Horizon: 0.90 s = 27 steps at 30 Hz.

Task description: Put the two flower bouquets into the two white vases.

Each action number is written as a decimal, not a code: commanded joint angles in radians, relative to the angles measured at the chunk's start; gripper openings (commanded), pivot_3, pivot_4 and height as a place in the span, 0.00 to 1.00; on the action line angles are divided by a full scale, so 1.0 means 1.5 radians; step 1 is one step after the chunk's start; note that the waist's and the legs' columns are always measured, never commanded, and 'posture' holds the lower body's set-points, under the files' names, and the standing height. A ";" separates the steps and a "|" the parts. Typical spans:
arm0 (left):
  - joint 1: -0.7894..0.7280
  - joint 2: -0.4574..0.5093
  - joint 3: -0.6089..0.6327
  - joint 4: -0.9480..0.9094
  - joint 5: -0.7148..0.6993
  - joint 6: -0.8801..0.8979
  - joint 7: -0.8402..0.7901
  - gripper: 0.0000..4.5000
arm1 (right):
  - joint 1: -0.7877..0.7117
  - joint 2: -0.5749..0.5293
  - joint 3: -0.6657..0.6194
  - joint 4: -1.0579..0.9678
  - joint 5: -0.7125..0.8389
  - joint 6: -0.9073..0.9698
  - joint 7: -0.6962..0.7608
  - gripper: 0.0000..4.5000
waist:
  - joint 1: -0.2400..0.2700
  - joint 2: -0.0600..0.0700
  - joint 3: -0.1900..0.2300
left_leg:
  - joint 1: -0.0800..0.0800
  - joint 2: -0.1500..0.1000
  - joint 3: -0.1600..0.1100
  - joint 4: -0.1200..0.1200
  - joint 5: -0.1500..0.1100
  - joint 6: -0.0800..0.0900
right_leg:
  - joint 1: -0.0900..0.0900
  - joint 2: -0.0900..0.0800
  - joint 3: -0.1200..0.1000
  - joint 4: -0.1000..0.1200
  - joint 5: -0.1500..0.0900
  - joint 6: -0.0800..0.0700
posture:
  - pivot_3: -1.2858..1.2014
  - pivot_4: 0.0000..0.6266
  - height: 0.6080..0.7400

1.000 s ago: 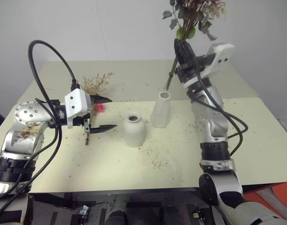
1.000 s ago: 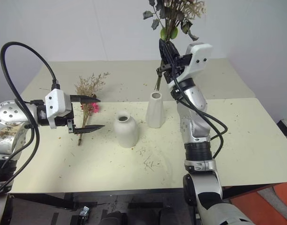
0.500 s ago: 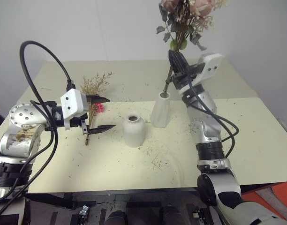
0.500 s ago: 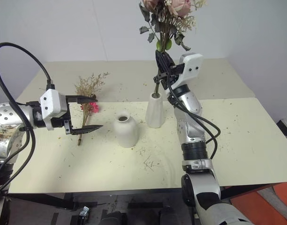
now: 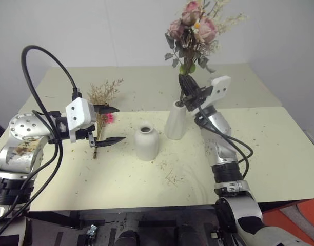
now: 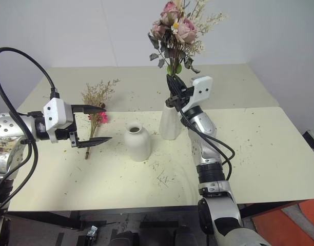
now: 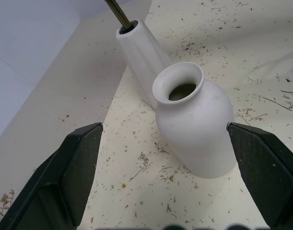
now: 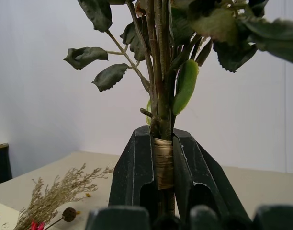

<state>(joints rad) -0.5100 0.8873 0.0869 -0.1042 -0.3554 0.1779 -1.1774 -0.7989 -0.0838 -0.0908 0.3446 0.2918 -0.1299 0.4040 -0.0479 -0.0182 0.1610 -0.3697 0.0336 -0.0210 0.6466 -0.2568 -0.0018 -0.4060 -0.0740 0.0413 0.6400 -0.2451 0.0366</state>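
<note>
A: Where's the rose bouquet point(image 5: 193, 31)?
B: Upright, stems in the tall vase point(image 5: 176, 122) mouth, right pincer point(image 5: 187, 93) clamped low on them to steer them in.
A: The other?
B: Dried-grass bouquet point(image 5: 102, 110) lies on the tabletop point(image 5: 280, 148), far left. The left pincer point(image 5: 112, 124) hangs wide apart beside it, left of the round vase point(image 5: 146, 142).

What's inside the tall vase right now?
The rose bouquet's stems enter the mouth of the tall vase, with the right gripper shut on them just above the rim. How deep they reach is hidden by the vase wall.
</note>
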 commanded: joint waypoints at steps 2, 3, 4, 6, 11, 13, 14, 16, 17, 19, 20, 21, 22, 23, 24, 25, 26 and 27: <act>-0.001 0.012 0.022 -0.018 -0.005 -0.006 0.007 1.00 | 0.004 0.005 -0.002 -0.010 -0.002 -0.026 0.002 0.05 | 0.000 0.000 0.000 | 0.000 0.000 0.000 0.000 0.000 0.000 | 0.000 0.000 0.000 0.000 0.000 0.000 | 0.52 0.24 1.00; -0.001 0.012 0.022 -0.018 -0.005 -0.006 0.008 1.00 | 0.005 0.007 -0.004 -0.012 0.004 -0.022 0.005 0.13 | 0.000 0.000 0.000 | 0.000 0.000 0.000 0.000 0.000 0.000 | 0.000 0.000 0.000 0.000 0.000 0.000 | 0.52 0.24 1.00; -0.001 0.012 0.022 -0.018 -0.005 -0.006 0.008 1.00 | 0.007 0.007 -0.006 -0.014 0.010 -0.018 0.008 0.21 | 0.000 0.000 0.000 | 0.000 0.000 0.000 0.000 0.000 0.000 | 0.000 0.000 0.000 0.000 0.000 0.000 | 0.52 0.24 1.00; -0.002 0.011 0.021 -0.016 -0.004 -0.008 0.009 1.00 | 0.012 0.005 -0.004 -0.016 0.004 -0.020 0.008 0.34 | 0.000 0.000 0.000 | 0.000 0.000 0.000 0.000 0.000 0.000 | 0.000 0.000 0.000 0.000 0.000 0.000 | 0.52 0.24 1.00; -0.005 0.010 0.019 -0.012 -0.002 -0.011 0.012 1.00 | 0.043 -0.001 0.007 -0.049 -0.006 -0.017 0.014 0.71 | 0.001 0.000 0.000 | 0.000 0.000 0.000 0.000 0.000 0.000 | 0.000 0.000 0.000 0.000 0.000 0.000 | 0.52 0.24 1.00; -0.004 0.008 0.019 -0.011 -0.002 -0.011 0.013 1.00 | 0.062 -0.008 0.016 -0.070 -0.020 -0.008 0.008 0.86 | 0.001 0.000 0.000 | 0.000 0.000 0.000 0.000 0.000 0.000 | 0.000 0.000 0.000 0.000 0.000 0.000 | 0.52 0.24 1.00; -0.004 0.008 0.019 -0.010 -0.002 -0.011 0.013 1.00 | 0.074 -0.012 0.022 -0.081 -0.030 -0.003 0.004 0.93 | 0.001 0.000 0.000 | 0.000 0.000 0.000 0.000 0.000 0.000 | 0.000 0.000 0.000 0.000 0.000 0.000 | 0.52 0.24 1.00; -0.004 0.007 0.017 -0.008 0.000 -0.013 0.013 1.00 | 0.102 -0.016 0.030 -0.107 -0.038 0.001 0.001 1.00 | 0.001 0.000 0.000 | 0.000 0.000 0.000 0.000 0.000 0.000 | 0.000 0.000 0.000 0.000 0.000 0.000 | 0.52 0.24 1.00; -0.004 0.007 0.018 -0.006 0.000 -0.014 0.013 1.00 | 0.118 -0.017 0.032 -0.124 -0.039 0.005 -0.003 1.00 | 0.001 0.000 0.000 | 0.000 0.000 0.000 0.000 0.000 0.000 | 0.000 0.000 0.000 0.000 0.000 0.000 | 0.52 0.24 1.00; -0.004 0.007 0.023 -0.002 0.000 -0.015 0.017 1.00 | 0.154 -0.021 0.039 -0.159 -0.049 0.016 -0.013 1.00 | 0.002 0.000 0.000 | 0.000 0.000 0.000 0.000 0.000 0.000 | 0.000 0.000 0.000 0.000 0.000 0.000 | 0.52 0.24 1.00; -0.002 0.006 0.027 -0.001 0.001 -0.016 0.024 1.00 | 0.171 -0.023 0.042 -0.176 -0.054 0.021 -0.016 1.00 | 0.002 0.000 0.000 | 0.000 0.000 0.000 0.000 0.000 0.000 | 0.000 0.000 0.000 0.000 0.000 0.000 | 0.52 0.24 1.00; 0.000 0.001 0.035 0.001 0.008 -0.023 0.042 1.00 | 0.188 -0.026 0.042 -0.197 -0.056 0.031 -0.020 1.00 | 0.002 0.000 0.000 | 0.000 0.000 0.000 0.000 0.000 0.000 | 0.000 0.000 0.000 0.000 0.000 0.000 | 0.52 0.24 1.00; 0.002 -0.001 0.038 0.003 0.026 -0.021 0.070 1.00 | 0.210 -0.033 0.044 -0.227 -0.055 0.043 -0.018 1.00 | 0.001 0.000 0.000 | 0.000 0.000 0.000 0.000 0.000 0.000 | 0.000 0.000 0.000 0.000 0.000 0.000 | 0.52 0.24 1.00; 0.005 -0.007 0.045 0.006 0.046 -0.021 0.108 1.00 | 0.232 -0.042 0.039 -0.265 -0.051 0.064 -0.023 1.00 | 0.002 0.000 0.000 | 0.000 0.000 0.000 0.000 0.000 0.000 | 0.000 0.000 0.000 0.000 0.000 0.000 | 0.52 0.24 1.00; 0.001 -0.013 0.055 0.006 0.050 0.003 0.143 1.00 | 0.249 -0.052 0.034 -0.301 -0.047 0.087 -0.028 1.00 | 0.003 0.000 0.000 | 0.000 0.000 0.000 0.000 0.000 0.000 | 0.000 0.000 0.000 0.000 0.000 0.000 | 0.52 0.24 1.00; -0.002 -0.018 0.061 0.006 0.051 0.021 0.166 1.00 | 0.260 -0.060 0.030 -0.325 -0.044 0.105 -0.032 1.00 | 0.004 0.000 0.000 | 0.000 0.000 0.000 0.000 0.000 0.000 | 0.000 0.000 0.000 0.000 0.000 0.000 | 0.52 0.24 1.00; -0.008 -0.022 0.068 0.003 0.042 0.051 0.183 1.00 | 0.269 -0.068 0.028 -0.345 -0.042 0.119 -0.035 1.00 | 0.004 0.000 0.000 | 0.000 0.000 0.000 0.000 0.000 0.000 | 0.000 0.000 0.000 0.000 0.000 0.000 | 0.52 0.24 1.00; -0.017 -0.024 0.075 -0.002 0.035 0.087 0.206 1.00 | 0.276 -0.088 0.025 -0.375 -0.030 0.166 -0.031 1.00 | 0.003 0.000 0.000 | 0.000 0.000 0.000 0.000 0.000 0.000 | 0.000 0.000 0.000 0.000 0.000 0.000 | 0.52 0.24 1.00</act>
<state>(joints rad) -0.5064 0.8519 0.1503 -0.0835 -0.2913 0.2459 -0.9307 -0.3774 -0.1898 -0.0313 -0.1132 0.2208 0.0535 0.3609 -0.0428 -0.0183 0.1610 -0.3699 0.0330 -0.0217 0.6471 -0.2568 -0.0018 -0.4055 -0.0746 0.0415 0.6401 -0.2452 0.0368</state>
